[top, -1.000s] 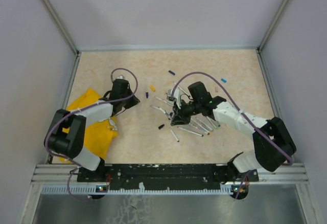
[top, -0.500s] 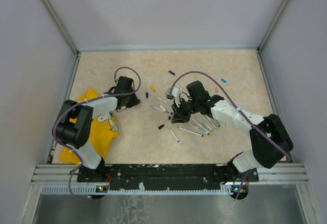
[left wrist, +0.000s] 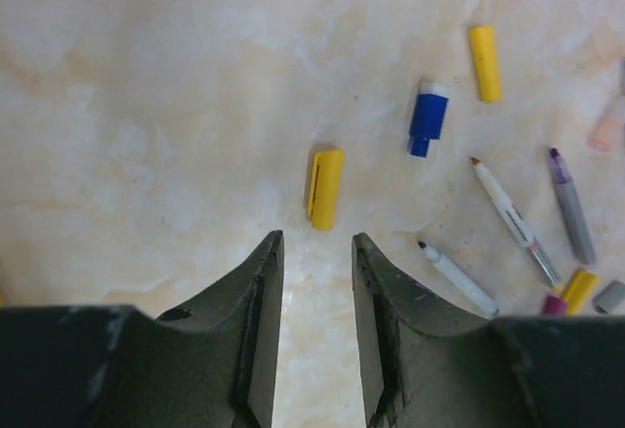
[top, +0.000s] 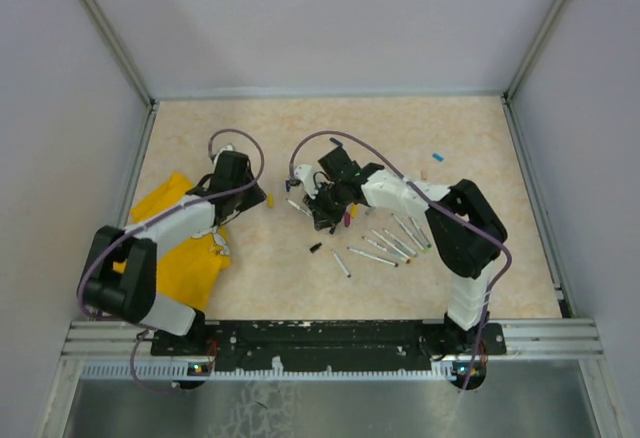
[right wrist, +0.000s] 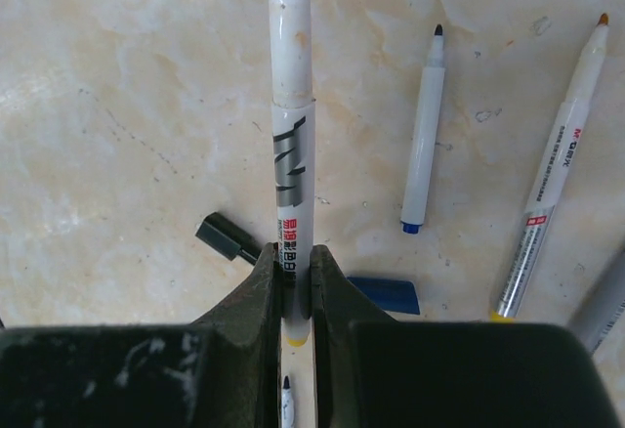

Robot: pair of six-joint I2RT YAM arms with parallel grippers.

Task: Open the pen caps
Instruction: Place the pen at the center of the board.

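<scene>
The right pincer is clamped on the yellow-ended tail of a white pen. Its barrel runs straight up the wrist view to the top edge, and its front end looks bare, with no cap on it. The left pincer has its fingers apart with nothing between them, low over the counter. A yellow cap lies free just beyond them, at the centre of that frame. A blue cap and a second yellow cap lie toward the upper right, and 3 uncapped pens fan out at the right. In the overhead view both pincers sit near the middle, with the yellow cloth at the left.

The step in hand appears to be the close of 1 uncapping: cap off and loose, pen in grip. Next, the right arm would need to lay this pen among the opened ones. Then a capped pen must be found, though whether any remains cannot be told here.
</scene>
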